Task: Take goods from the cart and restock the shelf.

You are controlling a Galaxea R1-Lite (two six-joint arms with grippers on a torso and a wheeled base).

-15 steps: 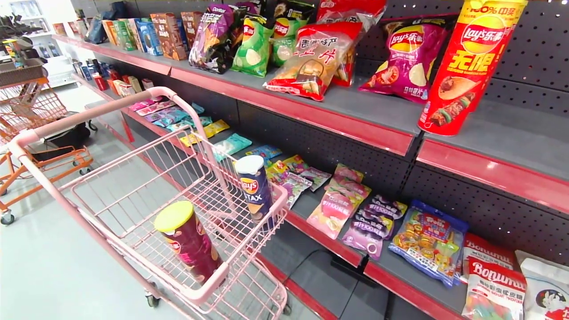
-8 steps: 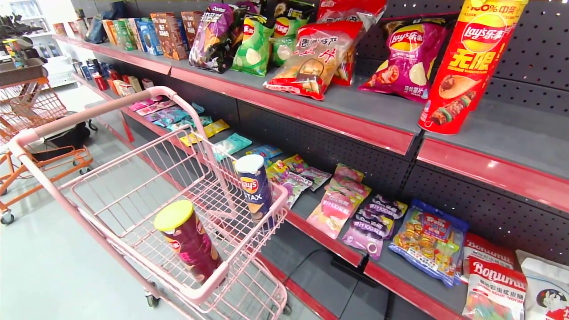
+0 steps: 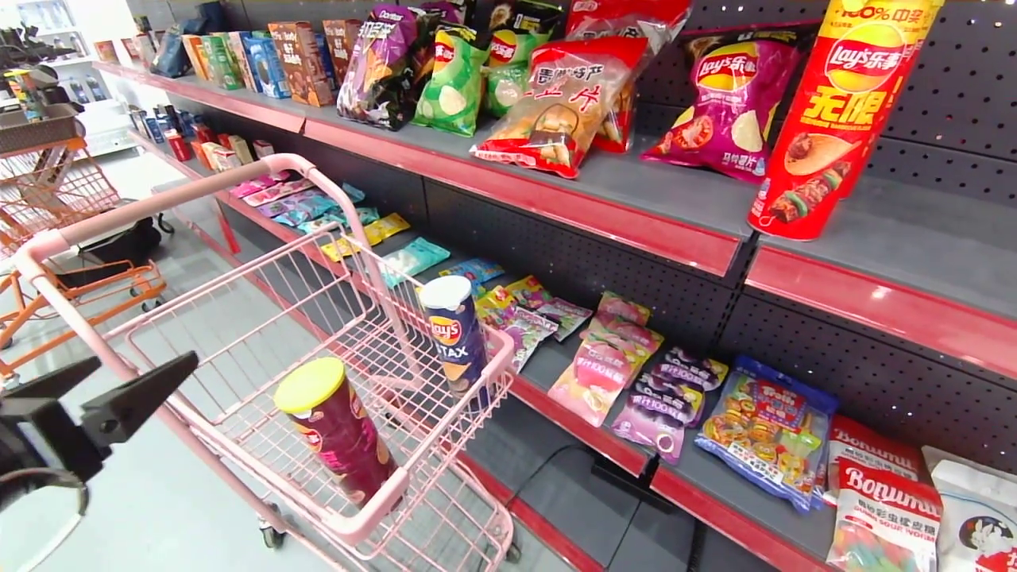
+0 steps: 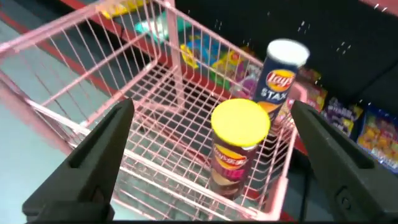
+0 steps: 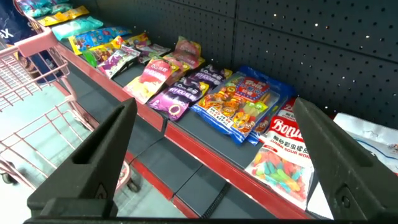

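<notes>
- The left tool [image 4: 212, 106] is spread wide, with nothing between its two black fingers [image 3: 135, 397]. It hangs just outside the pink cart [image 3: 183, 195], on the side away from the shelves and about level with the basket's rim.
- In the left wrist view, the gap between those fingers frames the two cans in the cart. Neither finger touches a can.
- The right tool [image 5: 214, 102] is also wide open and holds nothing. It faces the lower shelf [image 5: 186, 155], with a corner of the cart off to one side.
- The maroon can [image 3: 338, 433], which has a yellow lid, stands in the cart's basket at the front corner nearest the robot. It tilts slightly.
- The blue can [image 3: 457, 342], which has a white lid, stands upright in the front corner next to the lower shelf. It is near the maroon can but apart from it.
- Flat candy bags [image 3: 767, 429] lie in rows along the lower shelf.
- On the upper shelf [image 3: 659, 191], a tall red can [image 3: 834, 119] stands upright near the front edge.
- Chip bags [image 3: 731, 103] lean against the back panel just beside the red can, and boxes [image 3: 302, 56] stand farther along the upper shelf.
- An orange cart [image 3: 56, 191] stands on the floor beyond the pink cart's handle.
</notes>
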